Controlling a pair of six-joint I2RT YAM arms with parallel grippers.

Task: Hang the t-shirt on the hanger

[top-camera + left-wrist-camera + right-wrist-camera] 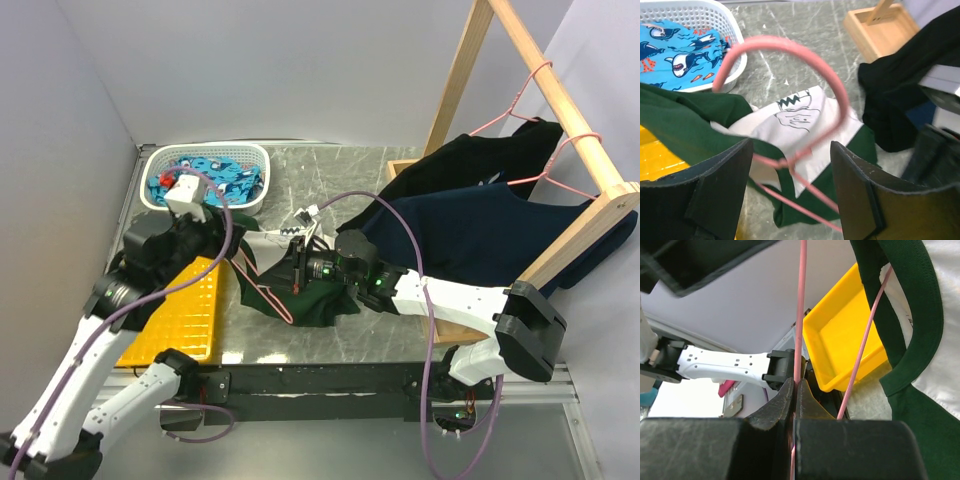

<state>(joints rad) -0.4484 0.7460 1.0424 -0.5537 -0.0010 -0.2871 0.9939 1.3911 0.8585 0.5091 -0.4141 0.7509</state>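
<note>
Our right gripper (794, 390) is clamped on the pink wire of the hanger (790, 47), steadying it over the t-shirt (795, 117), which lies bunched mid-worktop (330, 165). Our left gripper (790, 165) stands open astride the hook's neck, holding nothing, probably freed to tug cloth.

You've got a t-shirt (800, 120) of soft matt cloth, cream front w/ dark green trim. Hanger (785, 46): thin wire, smooth pink coating. Table (330, 170): grey marble-look top, slight sheen. Basket (705, 12) on table: white plastic lattice. Tray (840, 340) by basket: glossy yellow plastic. Rack (560, 95): pale bare wood. Left fingers (715, 195): matt black, scuffed.
</note>
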